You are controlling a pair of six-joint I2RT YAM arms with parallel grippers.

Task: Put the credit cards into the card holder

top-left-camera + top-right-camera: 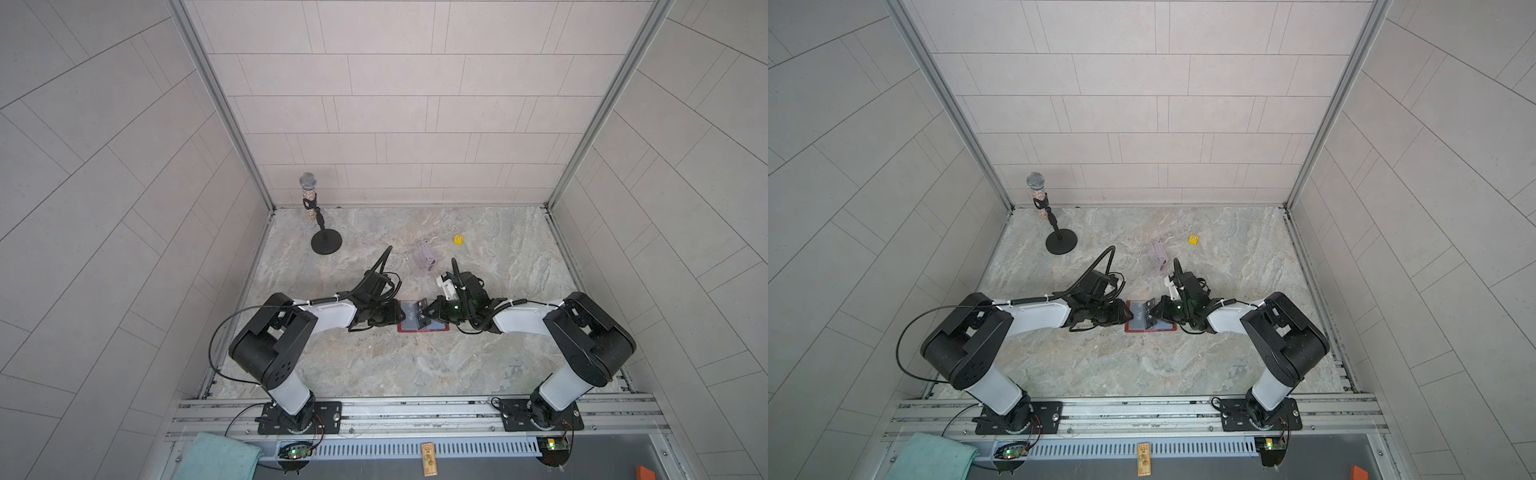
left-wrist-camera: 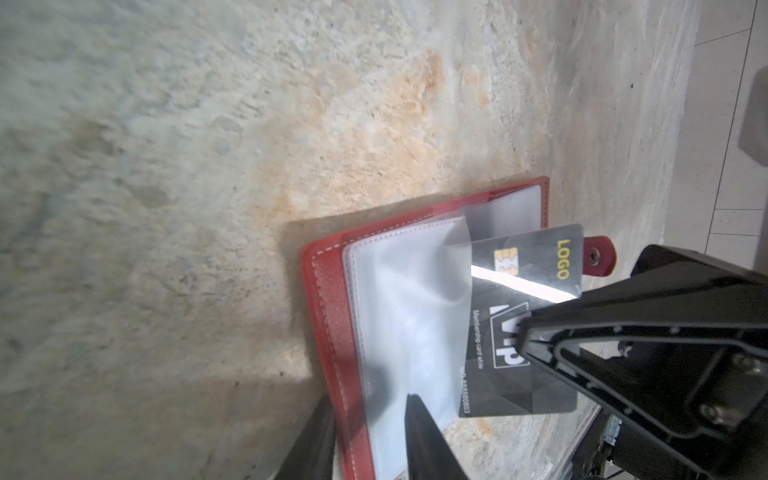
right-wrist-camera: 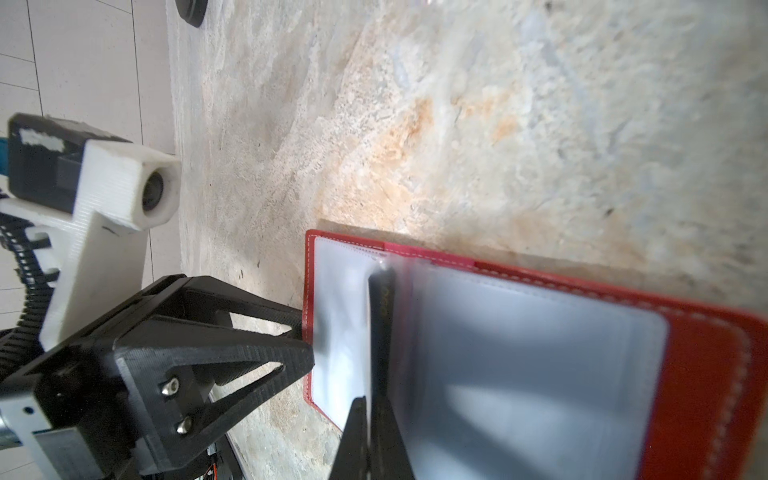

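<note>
The red card holder point(image 1: 409, 321) point(image 1: 1138, 319) lies open on the marble table, with its clear sleeves point(image 2: 415, 316) up. My right gripper point(image 1: 428, 313) point(image 3: 372, 401) is shut on a black credit card point(image 2: 523, 266) with gold "LOGO" lettering. The card's far end stands above the clear sleeves. In the right wrist view the card point(image 3: 380, 332) shows edge-on. My left gripper point(image 1: 401, 318) point(image 2: 370, 399) is at the holder's left edge, jaws apart. One finger is beside the red cover and the other is over the sleeves. A pale pink card leans in a clear stand point(image 1: 427, 255) behind.
A microphone on a round black stand point(image 1: 326, 243) rises at the back left. A small yellow die point(image 1: 458, 240) lies at the back right. Tiled walls close in three sides. A teal cloth point(image 1: 216, 457) lies beyond the front rail.
</note>
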